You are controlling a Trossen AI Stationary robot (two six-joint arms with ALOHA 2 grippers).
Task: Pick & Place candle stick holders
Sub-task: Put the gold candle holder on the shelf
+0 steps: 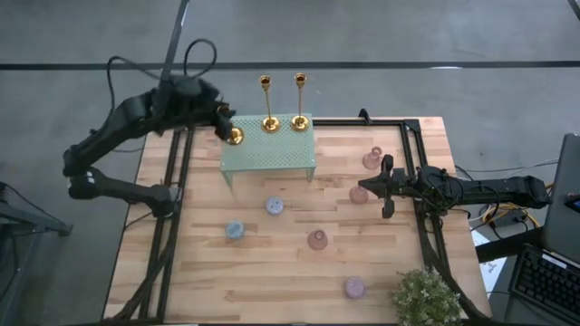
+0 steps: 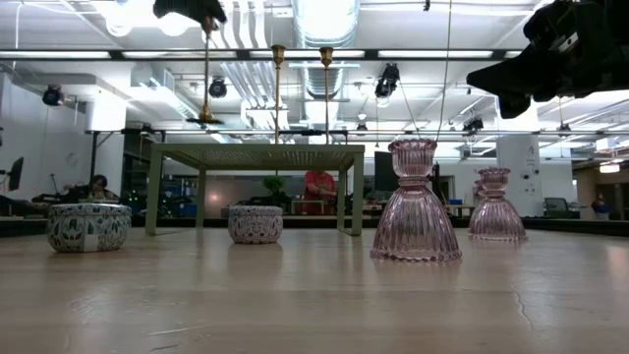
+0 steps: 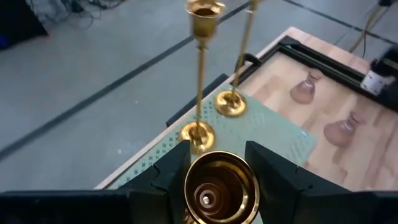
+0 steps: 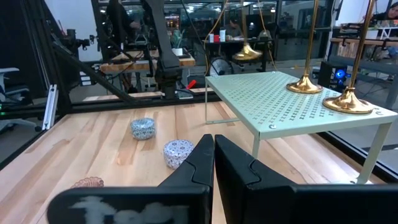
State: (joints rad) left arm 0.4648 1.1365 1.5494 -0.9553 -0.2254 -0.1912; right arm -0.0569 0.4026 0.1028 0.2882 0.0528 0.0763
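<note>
My left gripper [image 1: 223, 121] is shut on a slender gold candlestick [image 2: 206, 74] over the left end of the pale green perforated rack [image 1: 269, 152]. Two more gold candlesticks [image 1: 269, 122] [image 1: 300, 120] stand on their round bases on the rack's far edge. Two small blue holders [image 1: 274, 206] [image 1: 235, 231] and several pinkish glass holders [image 1: 316, 239] [image 1: 372, 160] sit on the table. My right gripper [image 4: 213, 146] waits shut above the table's right side, over a pink holder [image 1: 360, 194]. My left gripper pinches the candlestick's top cup [image 3: 194, 180] between its two fingers [image 3: 267, 165]. The fingers slant down from the table's far left. The candlestick hangs below them, near upright, its round base [image 4: 247, 53] lifted clear above the rack's left end.
A bushy potted plant [image 1: 424, 294] stands at the near right corner. Black frame rails [image 1: 419, 163] run along the table's left, right and far sides. A keyboard and screen [image 1: 544, 263] lie off the right edge. Bare wood shows at the table's near left.
</note>
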